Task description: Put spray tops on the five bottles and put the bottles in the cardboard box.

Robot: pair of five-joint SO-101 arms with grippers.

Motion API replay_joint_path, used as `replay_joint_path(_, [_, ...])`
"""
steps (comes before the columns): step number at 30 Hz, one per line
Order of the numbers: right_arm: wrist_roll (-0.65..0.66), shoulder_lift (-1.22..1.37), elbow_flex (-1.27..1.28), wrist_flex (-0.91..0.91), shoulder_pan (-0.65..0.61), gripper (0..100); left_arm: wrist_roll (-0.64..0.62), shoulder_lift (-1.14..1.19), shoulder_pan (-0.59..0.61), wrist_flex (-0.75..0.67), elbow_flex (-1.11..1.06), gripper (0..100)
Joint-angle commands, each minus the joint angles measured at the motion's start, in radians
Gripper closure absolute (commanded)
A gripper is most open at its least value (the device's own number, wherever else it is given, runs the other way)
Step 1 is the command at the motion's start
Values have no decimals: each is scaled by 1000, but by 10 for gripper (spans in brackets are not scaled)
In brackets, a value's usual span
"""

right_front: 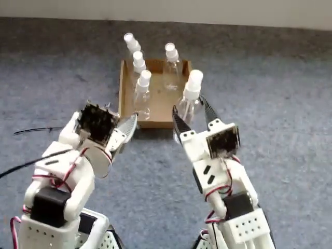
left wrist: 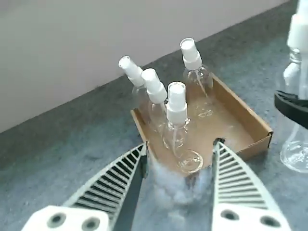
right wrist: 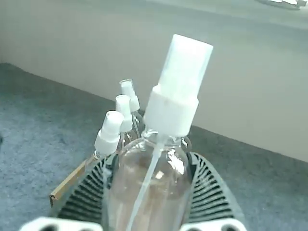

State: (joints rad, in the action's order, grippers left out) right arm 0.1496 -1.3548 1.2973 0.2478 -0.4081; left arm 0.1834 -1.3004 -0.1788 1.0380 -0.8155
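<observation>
The right gripper [right_front: 189, 107] clamps its jaws on a capped bottle [right_front: 193, 85] just beside the cardboard box [right_front: 155, 123], which holds four bottles [right_front: 142, 93]. The left gripper [left wrist: 181, 146] sits near the box with its jaws part open and empty.

arms [right_front: 70, 187]: white, black servos [right_front: 49, 207] | cables [right_front: 74, 165]: red, black | fingers [left wrist: 113, 185]: ribbed, seemingly white left, black right

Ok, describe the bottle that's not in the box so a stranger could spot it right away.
Start at the cardboard box on the grey carpet, with four capped bottles standing inside. Just off its near right corner, the fifth bottle is upright between the black fingers of the right gripper. It alone is outside the box and gripped.
</observation>
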Motion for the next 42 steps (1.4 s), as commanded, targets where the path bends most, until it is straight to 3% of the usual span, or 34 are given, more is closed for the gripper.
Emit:
replay_joint_path(1, [-97, 232, -225, -22, 5, 995, -46, -153, -15, -121, -236, 726])
replay_joint_path(8, [-149, 507, -464, -15, -117, 995, -68, -240, -38, -133, -358, 716])
replay_joint_path(13, [-149, 539, -469, -12, -234, 995, -68, -240, -33, -133, -361, 716])
replay_joint_path(16, [-149, 539, -472, 104, -265, 995, -68, -246, -33, -133, -377, 716])
replay_joint_path(19, [-150, 539, -478, 246, -265, 995, -66, -248, -33, -135, -387, 716])
replay_joint_path(24, [-150, 538, -478, 302, -260, 995, -64, -246, -33, -186, -424, 716])
replay_joint_path(42, [-247, 538, -670, 314, -320, 995, -66, -246, -31, -210, -441, 716])
